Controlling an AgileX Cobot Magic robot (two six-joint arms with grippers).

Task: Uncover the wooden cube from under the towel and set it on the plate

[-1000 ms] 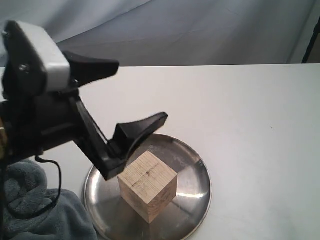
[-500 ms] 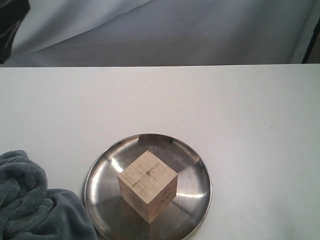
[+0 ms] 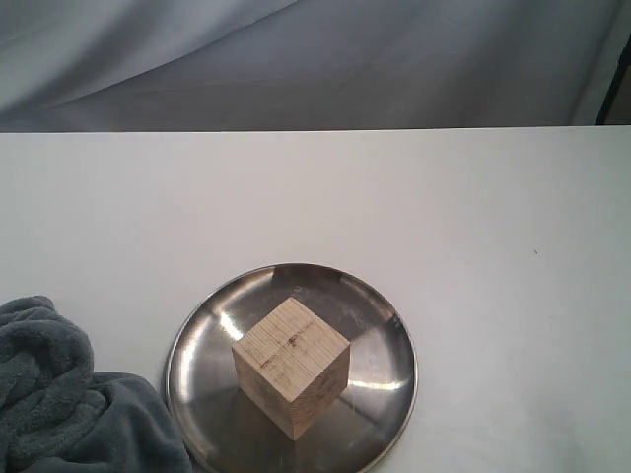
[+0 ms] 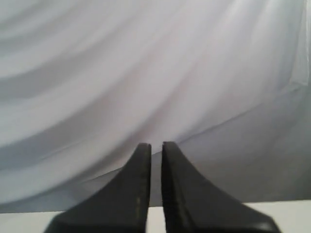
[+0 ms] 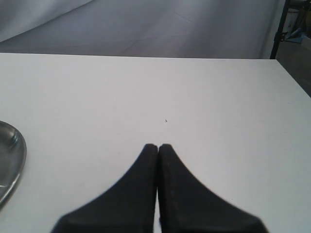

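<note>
The wooden cube (image 3: 292, 363) stands on the steel plate (image 3: 392, 330) at the front middle of the table, uncovered and with nothing touching it. Bunched at the front left corner, the blue-grey towel (image 3: 59, 404) lies against the plate's left rim. Neither gripper shows in the exterior view. In the left wrist view my left gripper (image 4: 156, 145) is raised towards the backdrop, its fingers drawn together to a thin slit and holding nothing. My right gripper (image 5: 158, 146) is shut and empty over bare table, with the plate's edge (image 5: 9, 155) off to its side.
White table (image 3: 473, 217) stretches behind and to the right of the plate. A grey cloth backdrop (image 3: 315, 59) hangs past the far edge. A dark stand (image 5: 282, 24) is at the table's far right corner.
My left arm, open just above the cube on the plate a second ago, has pulled away up and to the left, out of the exterior view. The cube stays on the plate.
</note>
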